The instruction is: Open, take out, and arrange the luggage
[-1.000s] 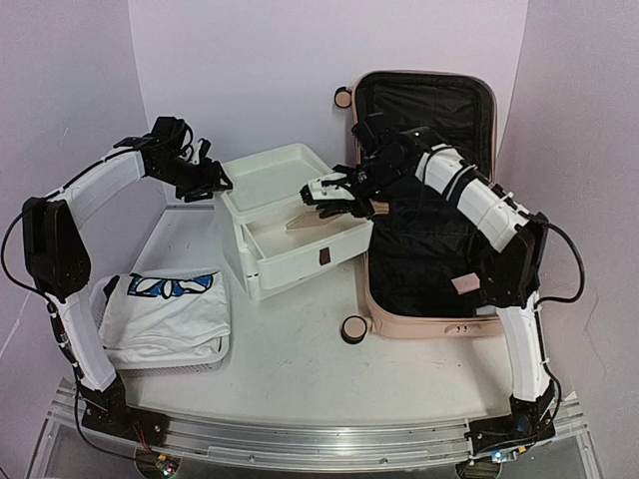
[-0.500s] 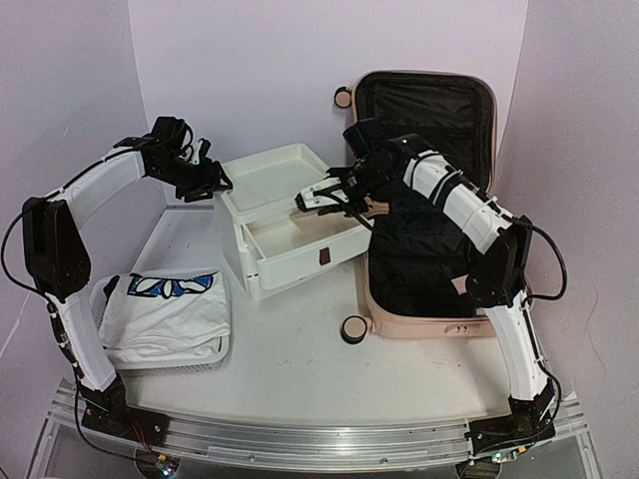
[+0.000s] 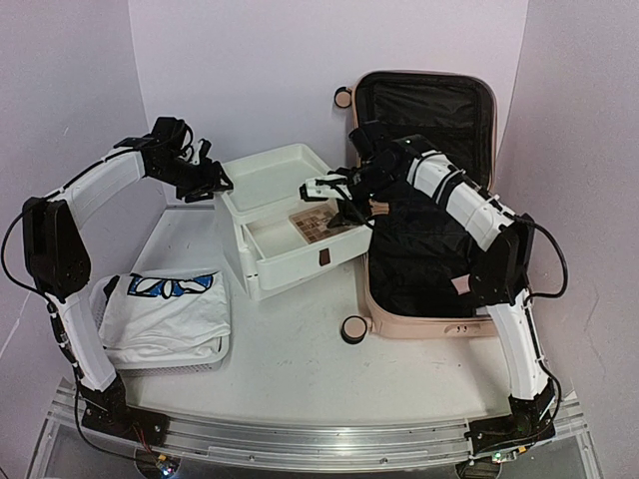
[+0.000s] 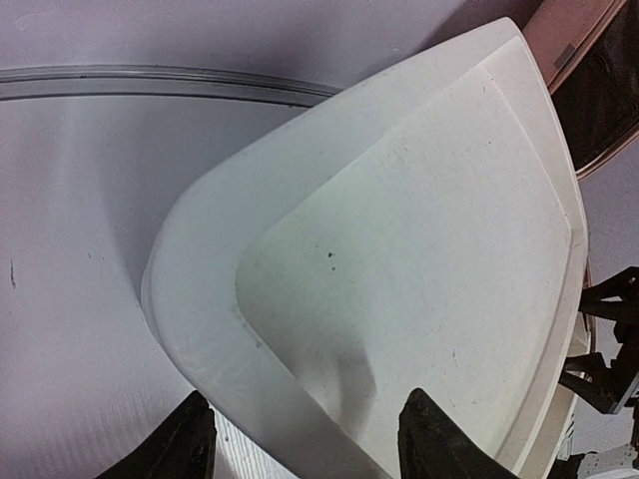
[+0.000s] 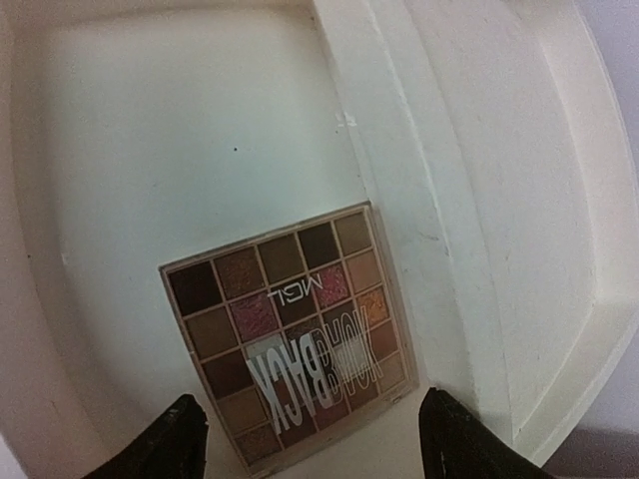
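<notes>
The luggage (image 3: 424,328), a pale pink suitcase, lies open at the right with its lid propped against the back wall and its black lining showing. A corner of the luggage (image 4: 577,38) shows in the left wrist view. My right gripper (image 3: 335,204) hangs open over the pulled-out drawer of the white drawer unit (image 3: 300,265). Below the right gripper (image 5: 310,441) an eyeshadow palette (image 5: 290,334) lies flat on the drawer floor, free of both fingers. The same palette (image 3: 312,226) shows from above. My left gripper (image 3: 214,184) hovers open and empty at the unit's back-left corner; the left gripper (image 4: 305,446) straddles the rim of the unit's top tray (image 4: 419,249).
A folded white T-shirt with blue print (image 3: 168,304) lies in a white mesh basket (image 3: 190,365) at the front left. One caster wheel (image 3: 352,329) of the suitcase juts toward the table's middle. Purple walls close in behind and on both sides.
My right gripper has opened and let go of the palette, which now lies flat in the drawer. The left arm has not moved.
</notes>
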Robot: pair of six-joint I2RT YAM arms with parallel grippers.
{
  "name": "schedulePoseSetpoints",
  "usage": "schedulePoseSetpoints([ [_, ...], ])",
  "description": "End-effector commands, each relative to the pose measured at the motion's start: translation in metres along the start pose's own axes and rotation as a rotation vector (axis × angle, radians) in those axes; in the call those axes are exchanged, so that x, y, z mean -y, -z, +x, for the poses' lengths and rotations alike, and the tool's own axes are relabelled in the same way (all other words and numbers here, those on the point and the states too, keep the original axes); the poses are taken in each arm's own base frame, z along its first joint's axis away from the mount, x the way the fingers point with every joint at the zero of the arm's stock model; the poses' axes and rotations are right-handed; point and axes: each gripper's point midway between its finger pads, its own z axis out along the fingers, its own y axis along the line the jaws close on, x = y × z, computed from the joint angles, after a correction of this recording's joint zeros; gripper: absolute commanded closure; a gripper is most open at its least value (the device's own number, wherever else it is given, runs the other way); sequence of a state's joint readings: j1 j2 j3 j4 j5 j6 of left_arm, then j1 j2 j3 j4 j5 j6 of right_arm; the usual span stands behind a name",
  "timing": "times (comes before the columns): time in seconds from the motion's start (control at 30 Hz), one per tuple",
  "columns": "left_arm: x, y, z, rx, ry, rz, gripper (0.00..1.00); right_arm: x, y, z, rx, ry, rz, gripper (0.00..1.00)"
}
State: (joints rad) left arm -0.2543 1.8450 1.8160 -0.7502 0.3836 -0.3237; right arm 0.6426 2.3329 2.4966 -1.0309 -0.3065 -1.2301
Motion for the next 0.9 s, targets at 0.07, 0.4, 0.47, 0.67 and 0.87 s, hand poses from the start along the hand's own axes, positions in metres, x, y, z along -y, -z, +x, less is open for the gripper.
schedulePoseSetpoints([
  [0.07,0.017,-0.002,0.021,-0.069,-0.021,0.069,0.38,0.044,0.097,-0.029,0.013,-0.278,0.230,0.18],
  [0.4,0.015,-0.007,0.024,-0.082,-0.013,0.070,0.38,0.002,0.163,0.091,-0.351,-0.944,0.601,0.02],
  [0.47,0.014,-0.008,0.024,-0.085,-0.010,0.070,0.38,-0.029,0.166,0.135,-0.414,-1.134,0.617,0.02],
  [0.67,0.015,-0.011,0.026,-0.093,-0.003,0.080,0.38,-0.127,0.171,0.251,-0.527,-1.786,0.583,0.02],
  [0.87,0.015,-0.013,0.027,-0.098,-0.001,0.082,0.38,-0.174,0.145,0.297,-0.573,-2.172,0.380,0.02],
])
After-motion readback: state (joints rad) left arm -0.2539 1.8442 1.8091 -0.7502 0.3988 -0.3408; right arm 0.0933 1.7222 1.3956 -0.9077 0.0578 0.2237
